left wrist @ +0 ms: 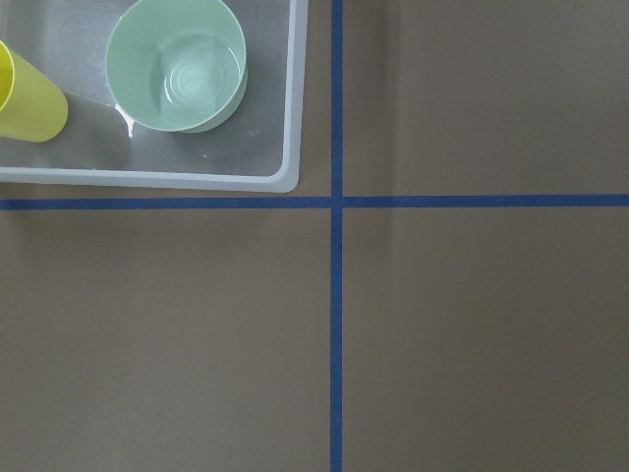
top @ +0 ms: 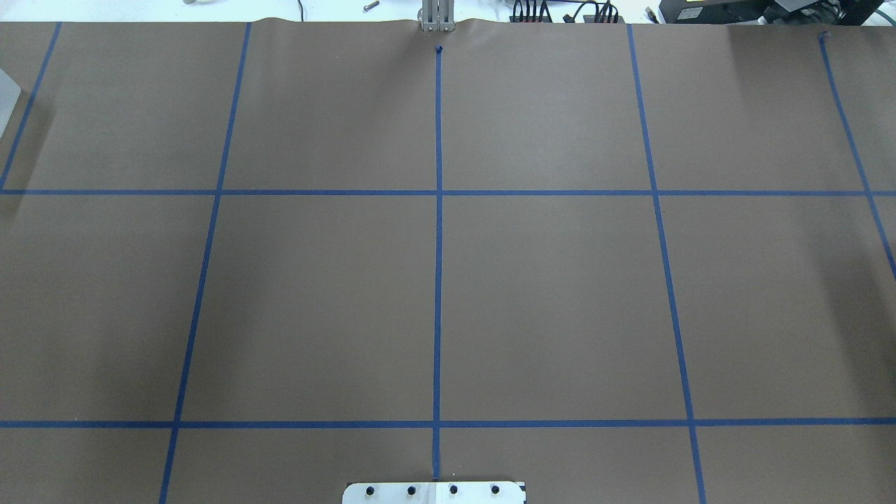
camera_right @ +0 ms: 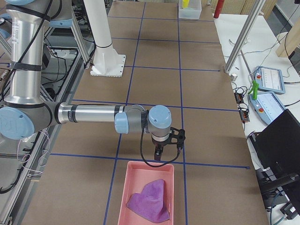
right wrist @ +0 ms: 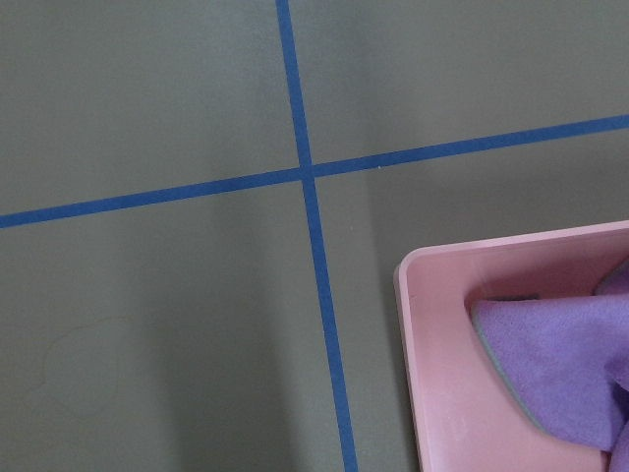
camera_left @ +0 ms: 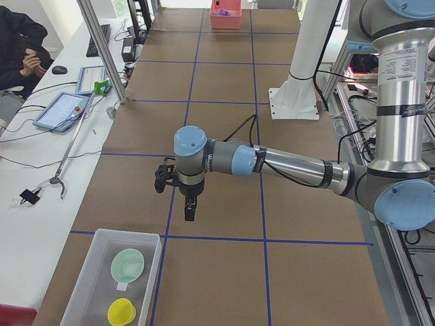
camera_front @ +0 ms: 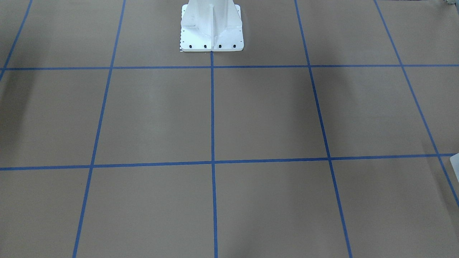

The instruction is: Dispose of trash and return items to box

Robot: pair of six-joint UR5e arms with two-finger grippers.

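Observation:
A clear plastic box (camera_left: pixel 92 285) at the table's left end holds a mint green cup (camera_left: pixel 128 265) and a yellow cup (camera_left: pixel 121 312). In the left wrist view the box (left wrist: pixel 293 118), the green cup (left wrist: pixel 177 64) and the yellow cup (left wrist: pixel 25 98) show too. My left gripper (camera_left: pixel 189 214) hangs above the table just short of that box; I cannot tell if it is open or shut. A pink bin (camera_right: pixel 131 187) at the right end holds a purple cloth (camera_right: pixel 150 201), which also shows in the right wrist view (right wrist: pixel 560 354). My right gripper (camera_right: pixel 158 154) hangs above the bin's near edge; I cannot tell its state.
Brown paper with a blue tape grid (top: pixel 438 192) covers the table. A white post stands midway along the table's long edge. Tablets and cables (camera_left: pixel 64 109) lie on the operators' white bench, where a person (camera_left: pixel 17 47) sits.

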